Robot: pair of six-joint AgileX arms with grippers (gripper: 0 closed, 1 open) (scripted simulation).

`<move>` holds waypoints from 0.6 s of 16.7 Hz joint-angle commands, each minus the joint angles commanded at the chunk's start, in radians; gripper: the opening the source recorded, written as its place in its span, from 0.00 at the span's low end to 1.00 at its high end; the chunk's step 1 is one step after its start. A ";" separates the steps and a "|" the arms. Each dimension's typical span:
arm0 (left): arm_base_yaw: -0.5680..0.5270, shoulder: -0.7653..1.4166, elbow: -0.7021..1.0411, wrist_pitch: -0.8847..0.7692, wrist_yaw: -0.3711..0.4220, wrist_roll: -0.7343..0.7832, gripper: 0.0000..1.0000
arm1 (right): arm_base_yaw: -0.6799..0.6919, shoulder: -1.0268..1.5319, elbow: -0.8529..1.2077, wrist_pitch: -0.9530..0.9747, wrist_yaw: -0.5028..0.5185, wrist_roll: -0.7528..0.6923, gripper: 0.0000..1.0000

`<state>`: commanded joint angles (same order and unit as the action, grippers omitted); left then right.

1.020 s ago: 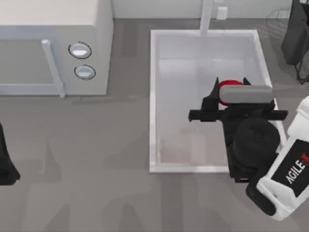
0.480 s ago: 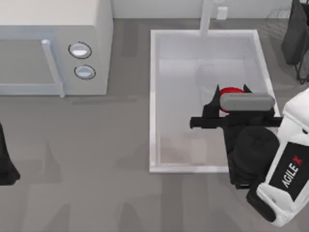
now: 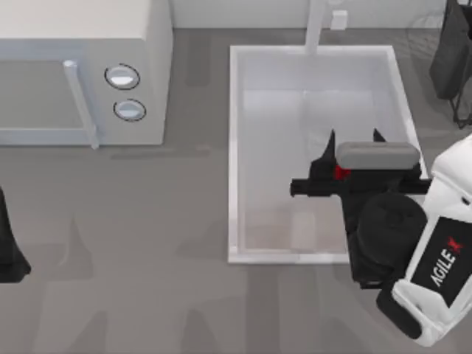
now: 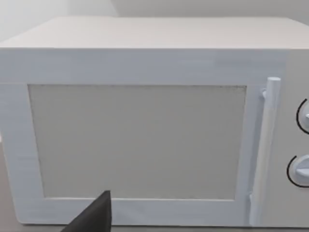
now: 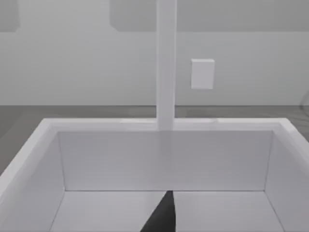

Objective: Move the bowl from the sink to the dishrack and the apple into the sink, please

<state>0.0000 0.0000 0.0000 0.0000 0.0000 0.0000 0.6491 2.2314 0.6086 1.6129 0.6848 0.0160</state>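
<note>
Grey countertop, with the white sink (image 3: 234,147) at centre right of the top view. The right gripper (image 3: 354,140) hangs over the basin, hiding all but a red sliver, probably the apple (image 3: 340,172); whether its fingers grip it I cannot tell. The right wrist view faces the faucet (image 5: 165,63). The left arm sits parked at lower left, facing the microwave (image 4: 145,130).

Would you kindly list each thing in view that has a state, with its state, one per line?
Apple: inside the sink, mostly hidden under the right gripper.
Sink: basin dry.
Faucet: upright, no water running.
Microwave: door closed.
Right gripper: over the sink, by the apple.
Left arm: parked at the table's left edge.
</note>
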 joint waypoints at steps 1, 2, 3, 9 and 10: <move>0.000 0.000 0.000 0.000 0.000 0.000 1.00 | 0.000 0.000 0.000 0.000 0.000 0.000 0.83; 0.000 0.000 0.000 0.000 0.000 0.000 1.00 | 0.000 0.000 0.000 0.000 0.000 0.000 0.90; 0.000 0.000 0.000 0.000 0.000 0.000 1.00 | 0.000 0.000 0.000 0.000 0.000 0.000 0.98; 0.000 0.000 0.000 0.000 0.000 0.000 1.00 | 0.000 0.000 0.000 0.000 0.000 0.000 1.00; 0.000 0.000 0.000 0.000 0.000 0.000 1.00 | 0.000 0.000 0.000 0.000 0.000 0.000 1.00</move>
<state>0.0000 0.0000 0.0000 0.0000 0.0000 0.0000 0.6491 2.2314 0.6086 1.6129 0.6848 0.0160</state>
